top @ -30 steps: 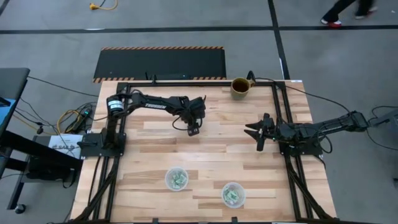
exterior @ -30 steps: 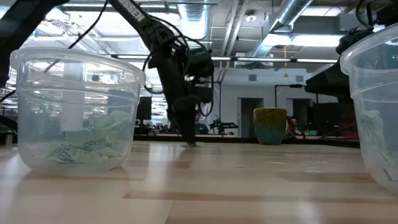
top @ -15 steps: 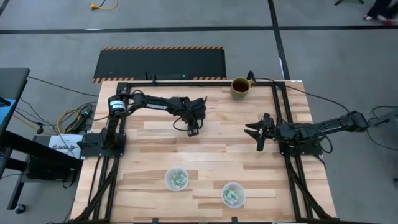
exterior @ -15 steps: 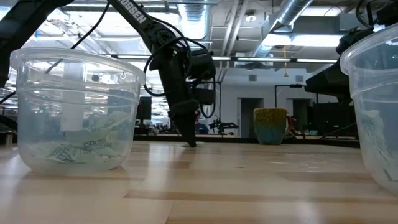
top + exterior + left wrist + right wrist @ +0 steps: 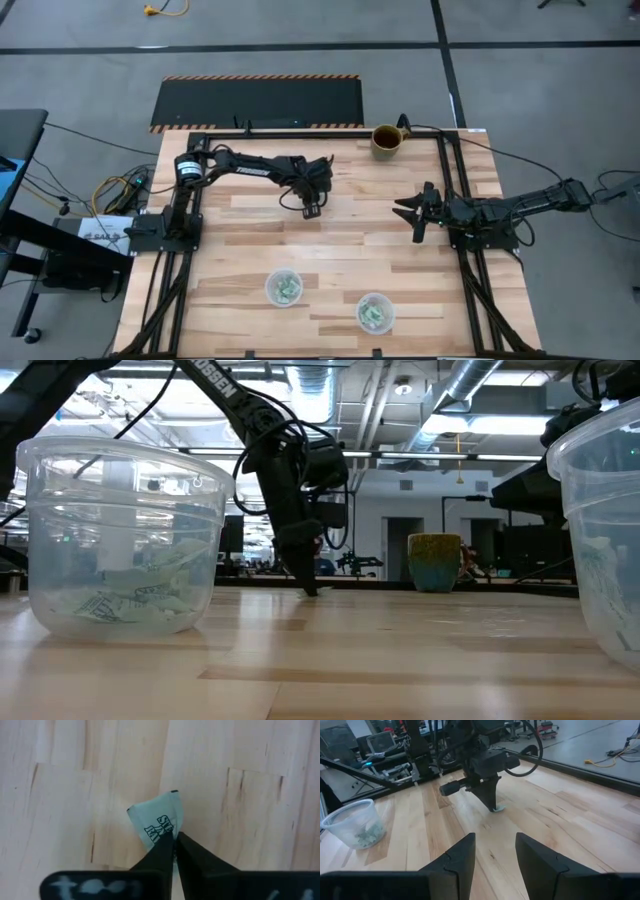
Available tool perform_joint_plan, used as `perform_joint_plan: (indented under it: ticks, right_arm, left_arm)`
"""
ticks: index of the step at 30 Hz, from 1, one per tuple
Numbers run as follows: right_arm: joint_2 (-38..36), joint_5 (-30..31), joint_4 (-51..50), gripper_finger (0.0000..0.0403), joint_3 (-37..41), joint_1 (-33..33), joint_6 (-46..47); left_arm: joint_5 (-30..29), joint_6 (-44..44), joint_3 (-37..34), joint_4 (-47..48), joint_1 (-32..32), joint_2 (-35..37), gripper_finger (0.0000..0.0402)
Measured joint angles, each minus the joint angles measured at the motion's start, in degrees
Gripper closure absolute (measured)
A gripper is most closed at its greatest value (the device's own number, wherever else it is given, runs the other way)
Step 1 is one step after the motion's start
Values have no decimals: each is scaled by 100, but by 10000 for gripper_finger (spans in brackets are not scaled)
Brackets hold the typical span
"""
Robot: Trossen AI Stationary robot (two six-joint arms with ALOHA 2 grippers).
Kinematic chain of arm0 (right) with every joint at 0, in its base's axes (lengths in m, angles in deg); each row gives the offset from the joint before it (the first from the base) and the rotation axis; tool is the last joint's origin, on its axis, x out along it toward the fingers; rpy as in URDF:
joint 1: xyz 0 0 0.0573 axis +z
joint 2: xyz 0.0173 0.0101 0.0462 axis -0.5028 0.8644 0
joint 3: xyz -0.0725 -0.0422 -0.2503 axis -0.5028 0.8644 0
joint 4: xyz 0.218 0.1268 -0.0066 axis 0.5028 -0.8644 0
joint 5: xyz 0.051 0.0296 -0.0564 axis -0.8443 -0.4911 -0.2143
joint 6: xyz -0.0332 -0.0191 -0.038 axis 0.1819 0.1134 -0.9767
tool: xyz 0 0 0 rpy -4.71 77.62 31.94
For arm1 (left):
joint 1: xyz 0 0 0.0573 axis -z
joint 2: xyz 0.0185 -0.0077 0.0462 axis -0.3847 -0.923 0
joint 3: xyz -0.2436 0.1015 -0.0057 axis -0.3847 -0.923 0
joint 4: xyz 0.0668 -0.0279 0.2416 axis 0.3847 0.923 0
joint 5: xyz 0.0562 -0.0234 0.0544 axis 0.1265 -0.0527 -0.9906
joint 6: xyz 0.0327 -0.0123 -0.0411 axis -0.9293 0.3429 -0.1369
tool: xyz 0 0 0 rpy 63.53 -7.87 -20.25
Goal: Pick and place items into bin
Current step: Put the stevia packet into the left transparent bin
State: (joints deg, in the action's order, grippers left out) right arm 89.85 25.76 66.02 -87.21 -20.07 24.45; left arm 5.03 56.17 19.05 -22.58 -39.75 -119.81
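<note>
One item, a small pale mint-green packet [image 5: 157,822] with black print, lies on the wooden table near its middle, toward the far side. My left gripper [image 5: 311,209] stands over it, pointing down, shut on it; it also shows in the low view [image 5: 311,590]. The packet shows at the fingertips in the right wrist view [image 5: 498,809]. My right gripper [image 5: 414,216] waits open and empty at the table's right side, its fingers [image 5: 460,857] pointing toward the left arm. Two clear round cups [image 5: 284,288] [image 5: 374,312] near the front edge hold several such pieces. My left gripper pinches the packet's near edge [image 5: 167,836] between its two fingertips. The fingers come from above, slanting down. The rest of the packet juts out beyond the tips, slightly curled, at table level; whether it is lifted clear I cannot tell.
An olive and teal mug [image 5: 386,138] stands at the far edge, right of the middle, and shows in the low view [image 5: 436,562]. The cups loom close in the low view [image 5: 122,540] [image 5: 600,530]. Bare wood lies between the two arms and the cups.
My left gripper has tipped so that its fingers slant more, while their tips stay at the same place on the table. The right arm has kept still.
</note>
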Motion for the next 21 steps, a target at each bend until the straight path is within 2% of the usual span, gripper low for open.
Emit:
perform_joint_plan:
  ticks: [6, 10, 17, 21]
  right_arm:
    - [0, 0, 0, 269, 0, 0, 0]
    - [0, 0, 0, 270, 0, 0, 0]
    - [0, 0, 0, 270, 0, 0, 0]
    - [0, 0, 0, 270, 0, 0, 0]
  left_arm:
    - [-152, 27, 399, 193, 103, -59, 400]
    - [-461, -48, 759, 381, 211, -69, 401]
    - [-831, -67, 1508, 1287, 379, -55, 401]
    - [-1345, 166, 1999, 1823, 558, -44, 401]
